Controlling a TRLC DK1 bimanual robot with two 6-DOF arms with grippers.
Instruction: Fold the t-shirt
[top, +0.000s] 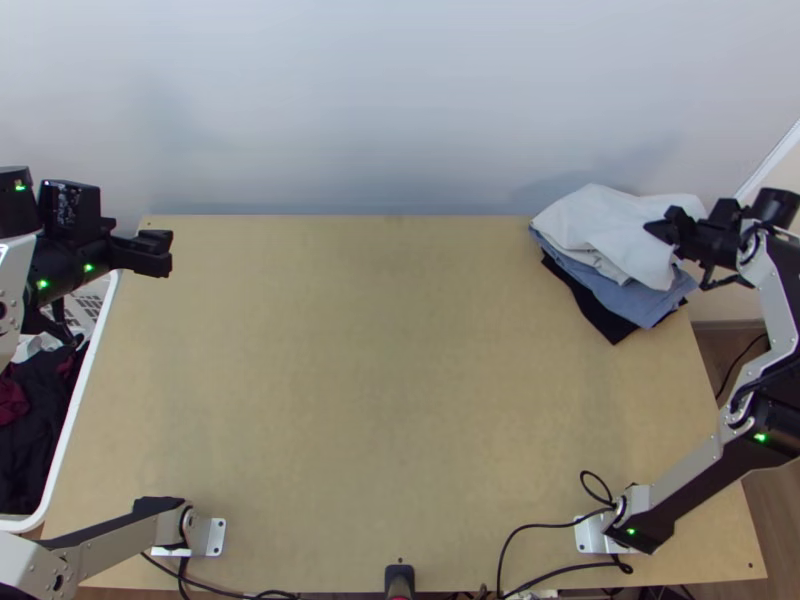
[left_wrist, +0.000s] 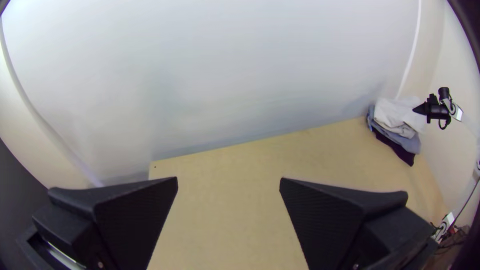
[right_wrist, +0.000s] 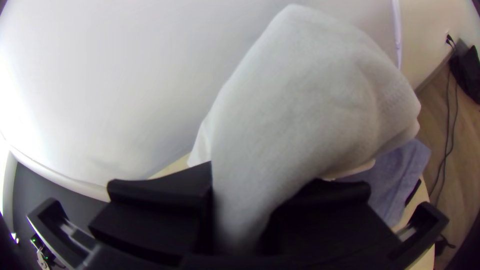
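White cotton by the look of it — the t-shirt (top: 605, 225) sits on top of the pile at the table's (top: 380, 400) far R corner, w/ blue cloth (top: 625, 300) & black cloth (top: 590, 310) under it. It lies in loose, rumpled layers, doubled over but not crisp. My R claw (right_wrist: 265, 175) is closed on a bunched bit of it, the cloth running btwn my two fingers. My L claw (left_wrist: 228, 178) is wide open w/ nothing in it, out by the far L corner, near the bin (top: 79, 400) w/ its dark clothes (top: 35, 440).

Handling: prob. light, soft & floppy, no stiffness to help me, nothing fragile. Shouldn't slip much, but one pinch lets the rest sag & crease, & a pull could drag the blue layer along. Looks like the placing end of the job, so best to ease the grip low & straight back, w/o tugging. If it needs re-squaring, I'd take it at the outer edge, top layers only — ideally both claws, one per corner, so the fold stays flat.
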